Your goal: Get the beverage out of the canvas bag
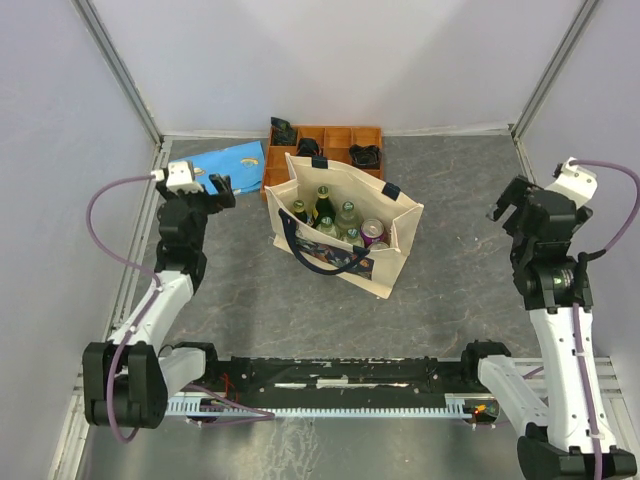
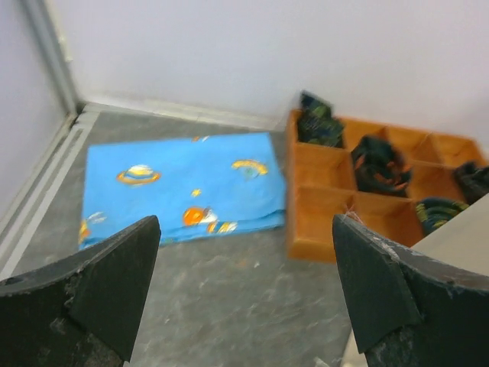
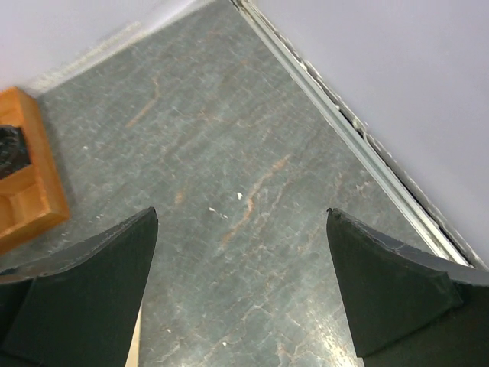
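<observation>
Left hand (image 1: 221,190) hovers just left of the bag (image 1: 398,246), fingers spread, empty; right hand (image 1: 506,206) hangs well right of the bag, fingers likewise spread, empty

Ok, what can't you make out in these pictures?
- Drinks in the canvas bag: the top view shows only their tops; the bag's walls hide bodies and labels.
- Left wrist view: only a corner of the canvas bag shows, cut off by the right edge.
- Dark items in the orange tray: blurred in the left wrist view, too small from the top.
- Right wrist view: the orange tray is cut off by the left edge.
</observation>
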Robot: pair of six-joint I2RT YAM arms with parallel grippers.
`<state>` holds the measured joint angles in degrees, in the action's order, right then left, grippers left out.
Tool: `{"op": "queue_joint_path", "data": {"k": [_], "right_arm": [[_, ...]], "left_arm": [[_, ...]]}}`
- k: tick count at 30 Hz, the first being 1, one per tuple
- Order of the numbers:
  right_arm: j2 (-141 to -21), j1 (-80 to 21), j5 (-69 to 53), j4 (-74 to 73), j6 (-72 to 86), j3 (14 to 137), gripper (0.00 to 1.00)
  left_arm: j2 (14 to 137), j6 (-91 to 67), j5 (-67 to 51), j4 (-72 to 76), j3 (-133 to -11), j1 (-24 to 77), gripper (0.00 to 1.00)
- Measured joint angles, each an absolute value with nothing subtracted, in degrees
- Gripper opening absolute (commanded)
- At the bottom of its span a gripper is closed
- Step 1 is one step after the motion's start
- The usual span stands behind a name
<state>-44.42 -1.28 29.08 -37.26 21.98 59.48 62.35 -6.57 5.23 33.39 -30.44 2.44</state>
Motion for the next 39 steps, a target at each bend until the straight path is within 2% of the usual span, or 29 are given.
{"op": "queue_joint_path", "data": {"k": [8,18,26,37,39], "right_arm": [[-46.28,-1.28,22.46,-37.76,21.12,69.08,0.99],[-52.62,-1.28,12.45,-41.63,21.82,81.69,0.99],[-52.97,-1.34,7.01,-41.87,22.72,80.18,0.91],[-53.36,-1.34,-0.12,-42.13,22.85,81.01,0.83],[-53.39,-1.39,-1.32,-42.09,22.85,81.28,0.83]], "left_arm": [[62.11,-11.75,-4.71,19.40,-44.60,7.55,0.99],[58.70,-16.69,-14.72,11.70,-48.49,15.79,0.99],[58.43,-19.09,-14.94,1.19,-59.00,16.25,0.99],[52.69,-21.26,-10.11,-6.55,-55.72,22.76,0.99],[51.59,-21.67,-9.39,-7.16,-54.78,24.12,0.93]]}}
